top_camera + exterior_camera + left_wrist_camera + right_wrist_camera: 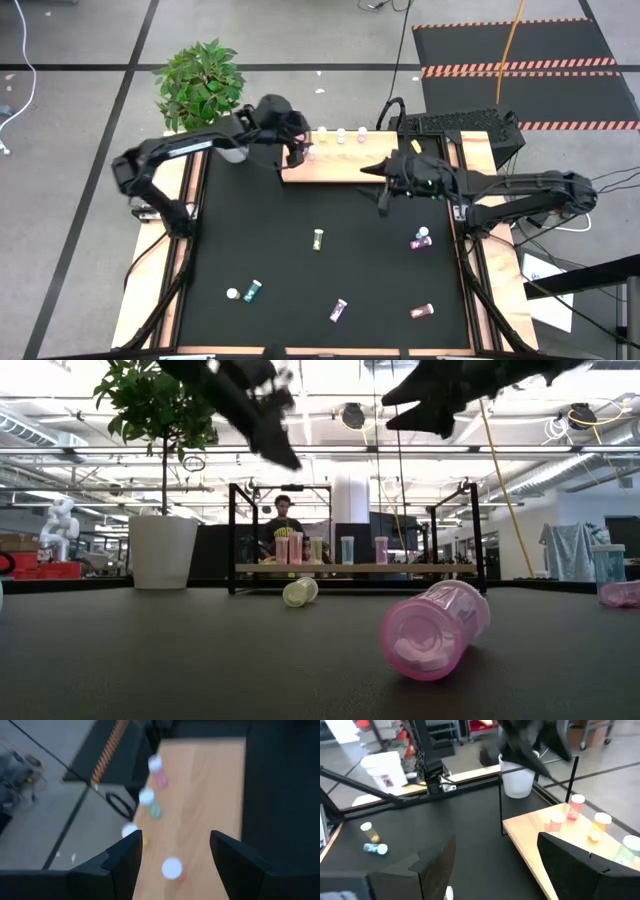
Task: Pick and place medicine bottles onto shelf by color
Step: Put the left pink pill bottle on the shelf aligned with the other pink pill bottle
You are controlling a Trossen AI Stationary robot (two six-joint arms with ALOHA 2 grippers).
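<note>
At the far left corner of the table stands a plant (200,83) in a white pot (160,550). Beside it the left gripper (297,150) hangs over the left end of the shelf (345,170). Its fingers are spread and hold nothing; its own wrist camera shows a white-capped pink bottle (172,869) standing on the board below the gap.

From above, only three white caps show clearly along the shelf's far edge. The level view counts five bottles standing in a row there: two pink (289,548), one yellow-green (316,550), one teal (347,549) and one more pink (381,549). That view also shows a person (283,520) behind the shelf.

Just right of the shelf's middle the right gripper (375,190) hovers over the mat (270,240), with fingers spread wide and nothing between them.

On the mat lie five bottles:
- a teal one (252,290) at the near left
- a yellow-green one (318,239) in the middle
- a purple one (339,310) near the front
- another purple one (421,239) to the right
- a pink one (422,311) at the near right

A sixth shows from above only as a white cap (232,294) beside the teal one. The right wrist view shows it is a yellow bottle standing upright.
</note>
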